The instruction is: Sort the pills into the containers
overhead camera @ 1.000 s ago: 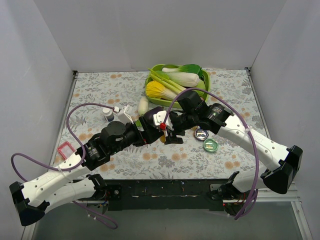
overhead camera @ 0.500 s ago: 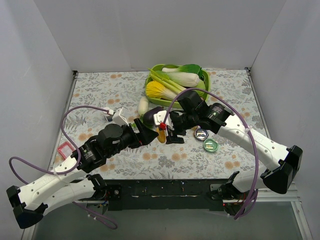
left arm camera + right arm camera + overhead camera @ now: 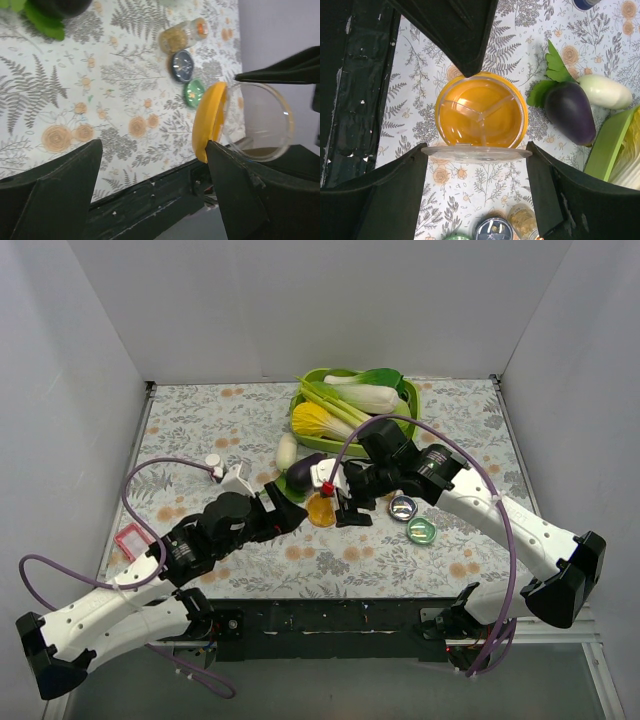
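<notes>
The orange container (image 3: pixel 321 508) (image 3: pixel 481 111) is held above the floral table, showing three inner compartments. Its clear lid (image 3: pixel 476 152) (image 3: pixel 257 122) stands open and upright, and my right gripper (image 3: pixel 477 150) (image 3: pixel 345 505) is shut on the lid's two edges. My left gripper (image 3: pixel 154 145) (image 3: pixel 290 515) is open just left of the container, one fingertip at the orange rim (image 3: pixel 210 122) and nothing between its fingers. The dark blue container (image 3: pixel 403 507) (image 3: pixel 182 66) and the green container (image 3: pixel 421 530) (image 3: pixel 193 93) sit to the right. A small vial of yellowish pills (image 3: pixel 182 35) (image 3: pixel 522 220) lies beside the blue one.
A lime-green tray (image 3: pixel 405 390) of vegetables stands at the back. An eggplant (image 3: pixel 303 470) (image 3: pixel 570 112) and a white radish (image 3: pixel 286 450) lie just behind the orange container. A small white-capped bottle (image 3: pixel 214 462) and a red-framed item (image 3: pixel 131 538) sit at the left.
My left gripper has drawn back left and toward the near edge, away from the orange container, which now shows above the table. The right gripper has stayed put.
</notes>
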Robot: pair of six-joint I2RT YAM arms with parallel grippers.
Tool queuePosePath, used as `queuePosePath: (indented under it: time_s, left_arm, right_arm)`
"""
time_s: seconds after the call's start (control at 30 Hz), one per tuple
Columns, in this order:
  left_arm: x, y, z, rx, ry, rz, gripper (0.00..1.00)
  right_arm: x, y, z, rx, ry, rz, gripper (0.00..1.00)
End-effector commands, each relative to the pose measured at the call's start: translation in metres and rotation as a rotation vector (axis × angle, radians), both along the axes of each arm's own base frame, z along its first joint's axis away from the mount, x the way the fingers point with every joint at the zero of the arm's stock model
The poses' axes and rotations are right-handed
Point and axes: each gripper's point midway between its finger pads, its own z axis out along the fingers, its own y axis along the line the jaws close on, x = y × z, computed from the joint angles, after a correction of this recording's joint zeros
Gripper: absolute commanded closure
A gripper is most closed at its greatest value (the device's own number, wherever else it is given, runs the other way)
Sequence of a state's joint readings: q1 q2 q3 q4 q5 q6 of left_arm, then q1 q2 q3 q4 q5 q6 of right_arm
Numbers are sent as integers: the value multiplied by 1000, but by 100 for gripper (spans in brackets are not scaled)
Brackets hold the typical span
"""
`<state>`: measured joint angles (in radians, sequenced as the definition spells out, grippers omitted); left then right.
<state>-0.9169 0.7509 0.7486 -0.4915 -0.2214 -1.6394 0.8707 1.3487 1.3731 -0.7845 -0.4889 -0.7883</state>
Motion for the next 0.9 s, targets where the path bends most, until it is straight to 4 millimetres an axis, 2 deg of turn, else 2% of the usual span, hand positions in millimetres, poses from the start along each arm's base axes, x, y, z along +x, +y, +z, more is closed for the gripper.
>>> queuePosePath:
  time_s: [0.0, 0.13, 0.33, 0.43, 0.57, 0.6, 0.73, 0.87]
  left_arm:
    - [-5, 16, -41, 97, 82, 33, 14]
    - [-7, 14, -41, 79, 82, 24, 12]
    - [-11, 8, 2, -53, -19, -25, 2]
    - [-20, 7, 24, -137, -81, -71, 2]
    - [-31, 10, 38, -209, -143, -115, 2]
    - [-32, 10, 31, -204, -141, -122, 2]
    - [-40, 6, 28, -233, -172, -178, 2]
    - [-40, 5, 24, -215, -184, -192, 2]
  right_arm:
    - [-7, 12, 26, 112, -20, 48, 93]
    - [-8, 10, 25, 112, -17, 47, 93]
    - [-8, 9, 20, 108, -6, 44, 93]
    - [-6, 8, 18, 108, -6, 42, 93]
    - [-12, 7, 18, 120, 13, 64, 93]
    - [-13, 7, 18, 124, 18, 71, 93]
    - [-25, 3, 11, 128, 45, 127, 92]
    - [-24, -6, -22, 74, 46, 154, 92]
